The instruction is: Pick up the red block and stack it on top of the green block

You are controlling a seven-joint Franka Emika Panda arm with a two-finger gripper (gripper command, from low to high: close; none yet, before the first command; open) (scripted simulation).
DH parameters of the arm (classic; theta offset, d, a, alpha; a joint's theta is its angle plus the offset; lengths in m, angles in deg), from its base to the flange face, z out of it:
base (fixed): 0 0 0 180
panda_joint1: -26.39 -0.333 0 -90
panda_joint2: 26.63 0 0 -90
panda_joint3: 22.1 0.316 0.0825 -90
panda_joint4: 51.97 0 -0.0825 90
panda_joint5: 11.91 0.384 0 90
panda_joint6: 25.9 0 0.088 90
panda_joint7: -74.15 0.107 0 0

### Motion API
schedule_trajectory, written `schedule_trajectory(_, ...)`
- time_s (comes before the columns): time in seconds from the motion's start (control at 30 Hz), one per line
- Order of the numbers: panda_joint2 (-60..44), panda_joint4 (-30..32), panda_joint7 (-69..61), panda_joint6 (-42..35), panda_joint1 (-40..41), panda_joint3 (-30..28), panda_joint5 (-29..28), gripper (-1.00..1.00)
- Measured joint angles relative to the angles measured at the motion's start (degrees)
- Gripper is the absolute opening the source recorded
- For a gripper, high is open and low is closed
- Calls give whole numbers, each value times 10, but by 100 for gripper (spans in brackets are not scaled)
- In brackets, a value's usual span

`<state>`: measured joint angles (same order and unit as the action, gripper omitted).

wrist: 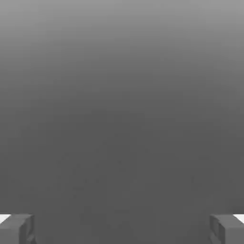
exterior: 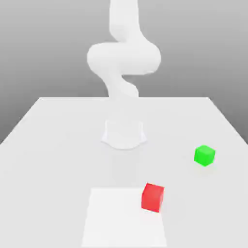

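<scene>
The red block [exterior: 152, 197] sits on the table near its front, at the right edge of a lighter square patch. The green block [exterior: 204, 155] rests farther back and toward the exterior view's right, well apart from the red one. My white arm [exterior: 123, 58] rises from its base at the table's middle and curls upward, high above both blocks. In the hand view my gripper [wrist: 122, 231] is open: its grey fingertips [wrist: 16, 228] stand far apart with nothing between them, against a plain grey backdrop.
The pale table [exterior: 58, 145] stretches wide around the blocks. The arm's round base [exterior: 124, 134] stands at its centre. A lighter square patch [exterior: 116, 218] lies at the front middle.
</scene>
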<state>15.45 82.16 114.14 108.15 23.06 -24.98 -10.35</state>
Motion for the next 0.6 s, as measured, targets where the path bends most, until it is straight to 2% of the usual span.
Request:
schedule_trajectory(0.3, -145, 85, -210, 82, -111, -77, 54, 0)
schedule_trajectory(0.6, -286, 168, -399, 162, -189, -104, 84, 0)
